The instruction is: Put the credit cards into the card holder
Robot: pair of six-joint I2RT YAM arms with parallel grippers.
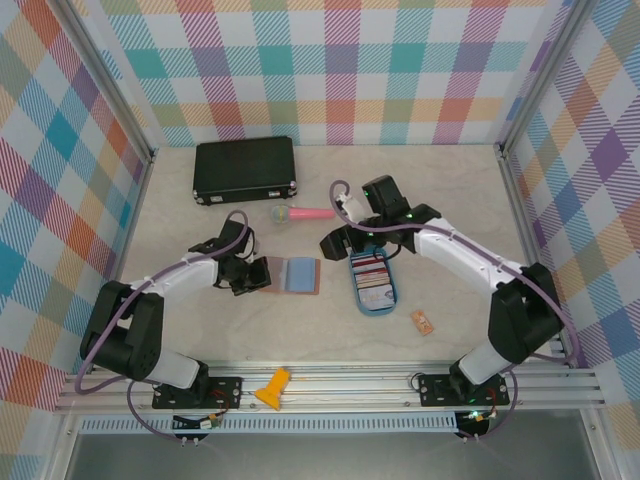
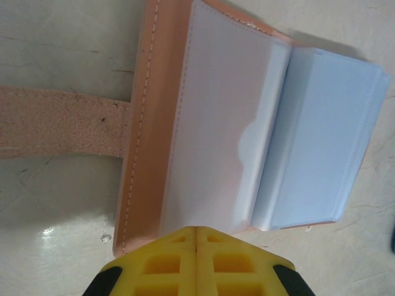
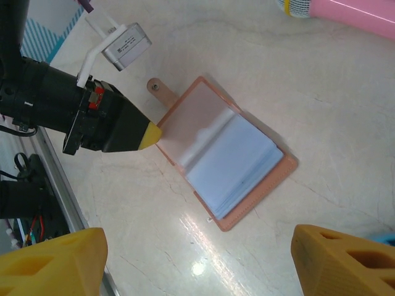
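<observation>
The card holder (image 1: 291, 275) lies open on the pale tabletop (image 1: 450, 180), just left of centre, its pinkish-brown cover underneath and its clear and grey-blue sleeves facing up. The left hand (image 1: 262, 276), its yellow fingertips (image 2: 196, 246) pressed together with nothing between them, sets its tip at the holder's left edge, close to the strap (image 2: 55, 120) that sticks out from the cover. The right hand (image 3: 197, 265) hangs over the tabletop just right of the holder, its fingers spread wide and holding nothing. The credit cards (image 1: 372, 272) lie in a blue oval tray (image 1: 375, 311) just right of the holder. A black case (image 1: 245, 168) sits at the far left.
</observation>
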